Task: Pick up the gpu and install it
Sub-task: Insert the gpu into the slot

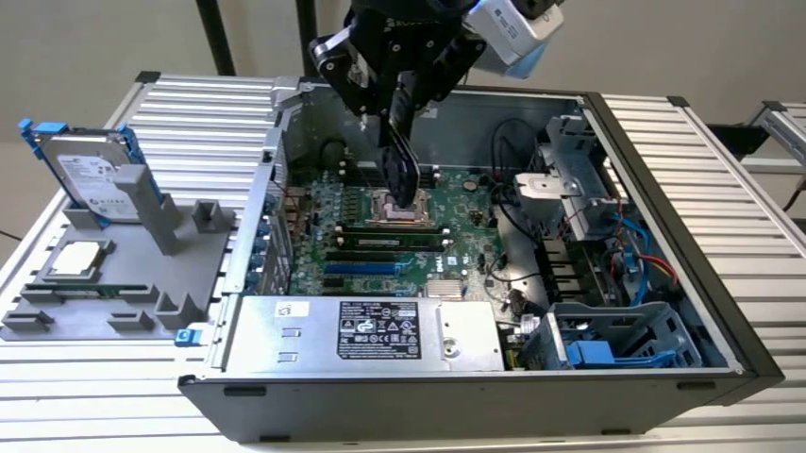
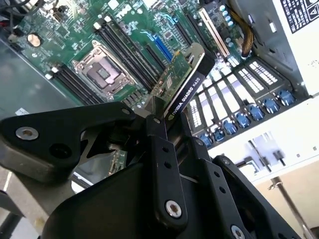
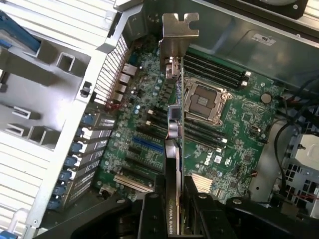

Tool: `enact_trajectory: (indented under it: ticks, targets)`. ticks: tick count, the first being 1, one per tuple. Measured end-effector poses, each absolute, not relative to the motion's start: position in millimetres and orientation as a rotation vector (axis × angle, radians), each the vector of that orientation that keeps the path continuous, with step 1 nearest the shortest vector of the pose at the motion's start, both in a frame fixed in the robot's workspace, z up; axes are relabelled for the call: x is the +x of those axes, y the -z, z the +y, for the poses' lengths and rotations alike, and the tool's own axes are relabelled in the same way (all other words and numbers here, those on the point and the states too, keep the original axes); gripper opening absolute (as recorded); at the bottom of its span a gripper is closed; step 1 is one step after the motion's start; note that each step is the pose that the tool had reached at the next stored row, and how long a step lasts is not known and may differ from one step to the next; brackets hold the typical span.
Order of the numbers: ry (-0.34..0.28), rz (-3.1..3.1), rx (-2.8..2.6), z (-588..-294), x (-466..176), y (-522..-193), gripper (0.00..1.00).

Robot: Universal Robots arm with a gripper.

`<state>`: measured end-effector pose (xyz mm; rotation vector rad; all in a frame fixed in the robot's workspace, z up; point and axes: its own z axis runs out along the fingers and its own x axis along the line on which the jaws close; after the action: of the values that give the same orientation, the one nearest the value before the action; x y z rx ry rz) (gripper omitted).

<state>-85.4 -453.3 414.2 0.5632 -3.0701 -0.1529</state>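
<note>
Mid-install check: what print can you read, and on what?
White lettering along the black edge of the green gpu card, held in the gripper: maker's marking, not transcribed.
White label on the silver power supply box: too small to read.
Silver hard drive, its label: too small to read.

Robotics lab, open computer case (image 1: 441, 408) on slatted aluminium table (image 1: 712, 142), grey parts fixture (image 1: 151, 274)

The arm (image 1: 393, 38) reaches down from above, gripper (image 1: 398, 111) pointing downward, its fingers (image 3: 151, 214) clamped on the gpu (image 1: 403, 175)
</note>
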Motion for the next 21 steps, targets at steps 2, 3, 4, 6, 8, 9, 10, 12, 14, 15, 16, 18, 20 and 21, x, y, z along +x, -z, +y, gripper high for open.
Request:
enact_trajectory:
  ticks: [2, 3, 4, 6, 8, 9, 10, 12, 14, 15, 16, 18, 20, 21]
  targets:
    - [0.153, -3.063, 0.595, -453.3, -85.4, -414.2, 0.0]
    - [0.152, -3.059, 0.611, -453.3, -85.4, -414.3, 0.0]
    - [0.152, -3.056, 0.626, -453.3, -85.4, -414.3, 0.0]
    - [0.152, -3.048, 0.658, -453.3, -85.4, -414.3, 0.0]
    - [0.151, -3.04, 0.692, -453.3, -85.3, -414.3, 0.0]
    - [0.151, -3.035, 0.709, -453.3, -85.3, -414.3, 0.0]
    - [0.151, -3.03, 0.726, -453.3, -85.2, -414.2, 0.0]
    - [0.151, -3.021, 0.762, -453.3, -85.1, -414.3, 0.0]
    - [0.15, -3.01, 0.797, -453.3, -84.5, -414.2, 0.0]
    - [0.15, -3.005, 0.816, -453.3, -84.2, -414.2, 0.0]
    - [0.15, -2.998, 0.836, -453.3, -84.0, -414.3, 0.0]
    - [0.149, -2.984, 0.882, -453.2, -83.8, -414.2, 0.0]
    - [0.148, -2.968, 0.929, -453.2, -83.6, -414.3, 0.0]
    - [0.148, -2.959, 0.953, -453.3, -83.5, -414.3, 0.0]
